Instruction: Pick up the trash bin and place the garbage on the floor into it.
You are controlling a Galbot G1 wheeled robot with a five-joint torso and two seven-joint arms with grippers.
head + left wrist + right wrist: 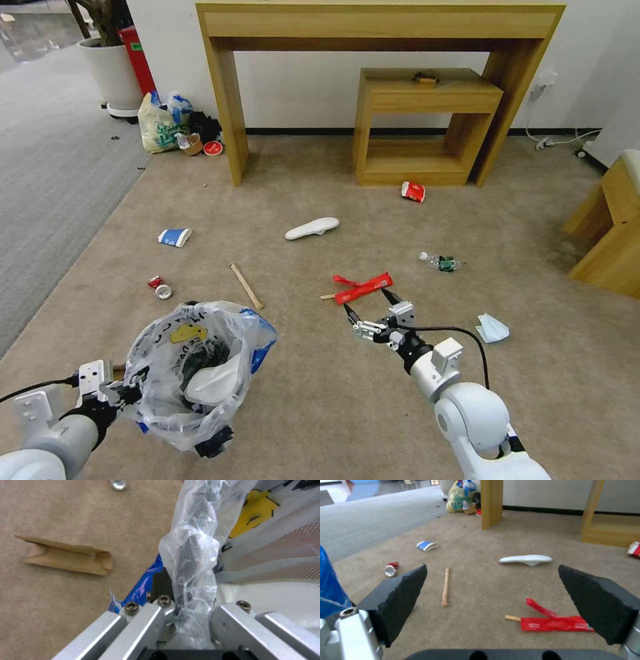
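The black trash bin [193, 373], lined with a crinkly clear bag, hangs low at my left, a white insole inside. My left gripper [127, 393] is shut on its bag-wrapped rim [193, 562]. Brown cardboard [70, 557] lies beside it on the beige floor [320, 400]. My right gripper [370, 307] is open, well above the floor, with a red wrapper [362, 288] [553, 623] lying farther ahead. Farther off lie a wooden stick [246, 285], a white insole [312, 228], a blue-white cup [175, 237], a crushed can [160, 287], a plastic bottle [440, 261], a face mask [492, 328] and another red wrapper [413, 191].
A tall wooden console table [380, 27] with a small shelf unit [427, 127] under it stands against the far wall. A yellowish-green tied bag [160, 123] sits by a white planter [110, 67]. Wooden furniture [610, 227] is at the right, grey carpet [47, 187] at the left.
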